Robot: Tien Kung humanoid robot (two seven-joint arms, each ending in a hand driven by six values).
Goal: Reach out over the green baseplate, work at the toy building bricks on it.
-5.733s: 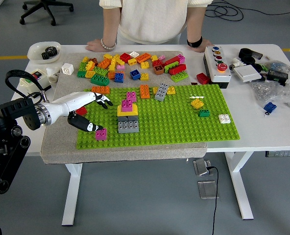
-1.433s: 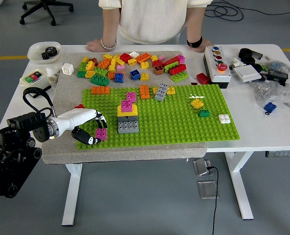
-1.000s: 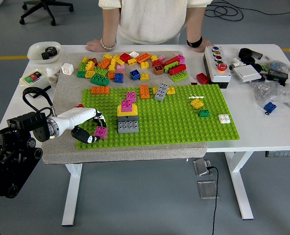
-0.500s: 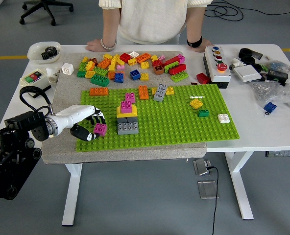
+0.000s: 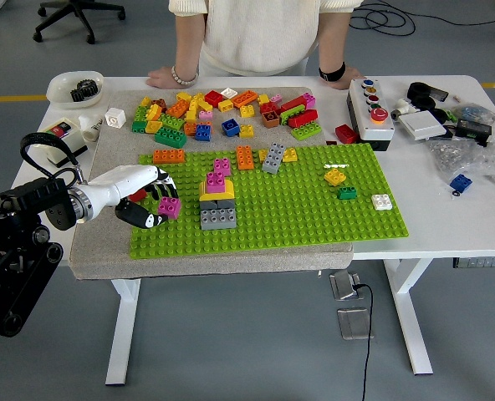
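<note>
Fingers of the left hand pinch a small magenta plastic brick at the left edge of the frame's green area.
At lower left the white-shelled, black-tipped hand holds the studded magenta brick between thumb and fingertips, just over the left margin of the green studded baseplate, which lies on a grey mat on the white table. The brick looks light, rigid and smooth, likely slippery, so gripping its flat side walls seems safest. Toward the centre a yellow-and-grey stack topped with magenta stands on the plate; at upper centre a person's hands rest on the table's far edge. No right hand shows.
</note>
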